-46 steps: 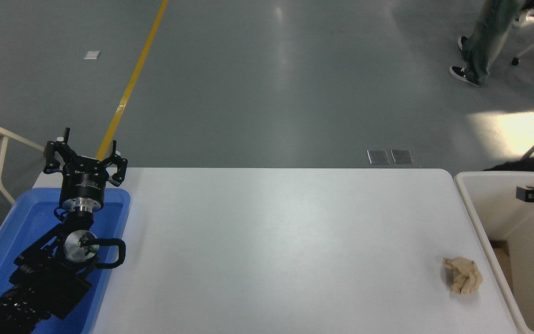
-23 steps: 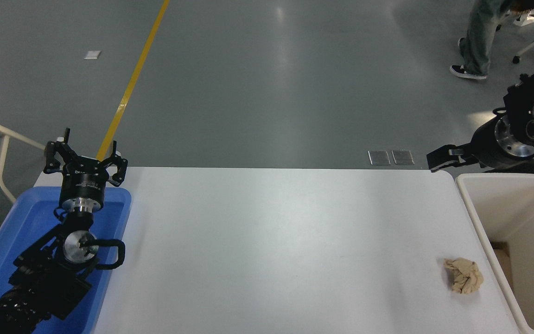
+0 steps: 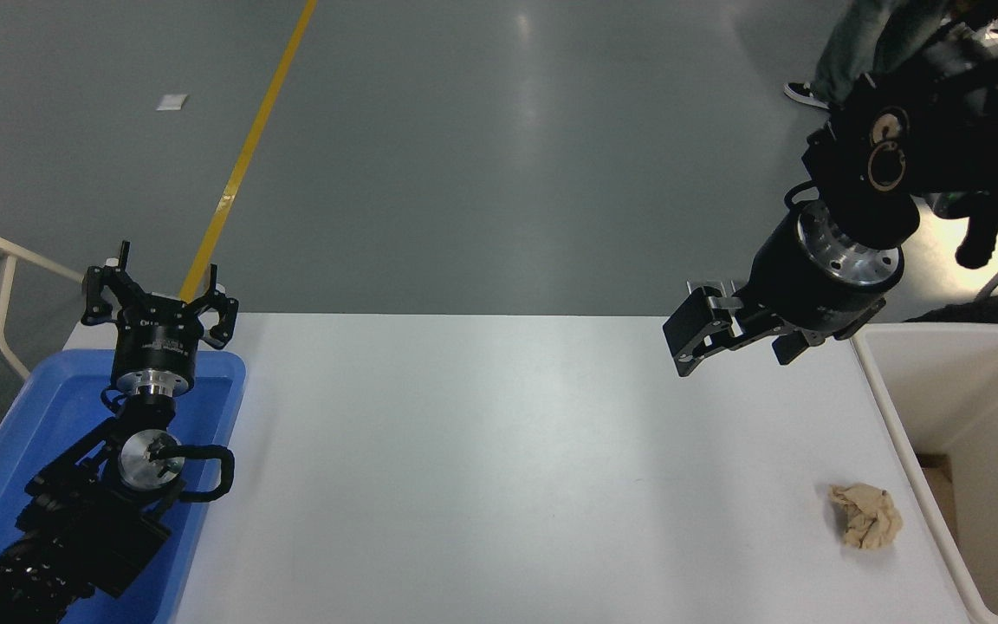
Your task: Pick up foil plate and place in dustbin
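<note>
The foil plate does not show anywhere in the head view. The cream dustbin [image 3: 949,390] stands off the table's right edge, and only a brown flat piece shows inside it. My right gripper [image 3: 737,347] hangs open and empty over the table's far right corner, just left of the dustbin's far rim, with its fingers pointing down and left. My left gripper [image 3: 157,290] is parked open over the far end of the blue tray at the lower left.
A crumpled tan paper ball [image 3: 865,516] lies on the white table [image 3: 499,451] near its right edge, beside the dustbin. The shallow blue tray [image 3: 40,416] sits at the table's left end. A person's legs show on the floor at top right.
My right arm has swung up and to the left, from the picture's right edge above the dustbin to over the table's far right corner. The left arm and the paper ball have not moved.
</note>
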Robot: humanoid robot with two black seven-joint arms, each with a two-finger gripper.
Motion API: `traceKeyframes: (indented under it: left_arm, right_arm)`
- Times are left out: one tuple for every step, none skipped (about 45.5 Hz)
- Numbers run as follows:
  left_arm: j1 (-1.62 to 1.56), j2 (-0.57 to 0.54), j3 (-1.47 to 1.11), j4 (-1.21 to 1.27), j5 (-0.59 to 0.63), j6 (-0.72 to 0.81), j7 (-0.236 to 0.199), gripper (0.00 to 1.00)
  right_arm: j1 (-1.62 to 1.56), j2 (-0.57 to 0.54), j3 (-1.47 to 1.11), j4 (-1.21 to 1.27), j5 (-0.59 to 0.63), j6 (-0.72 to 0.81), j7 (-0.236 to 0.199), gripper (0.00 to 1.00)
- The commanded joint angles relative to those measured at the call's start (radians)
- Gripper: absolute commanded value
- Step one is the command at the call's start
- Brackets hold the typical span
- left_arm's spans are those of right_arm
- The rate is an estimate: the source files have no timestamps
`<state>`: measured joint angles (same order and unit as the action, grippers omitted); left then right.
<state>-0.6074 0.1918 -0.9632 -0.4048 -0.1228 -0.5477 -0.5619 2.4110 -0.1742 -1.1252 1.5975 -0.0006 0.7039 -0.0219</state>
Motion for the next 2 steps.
traceKeyframes:
  left_arm:
    - [0.000, 0.000, 0.000, 0.000, 0.000, 0.000, 0.000, 0.99]
    - [0.000, 0.000, 0.000, 0.000, 0.000, 0.000, -0.001, 0.99]
  right_arm:
    - [0.033, 0.035, 0.004, 0.013, 0.071, 0.025, 0.000, 1.00]
    - [0.033, 0.035, 0.004, 0.013, 0.071, 0.025, 0.002, 1.00]
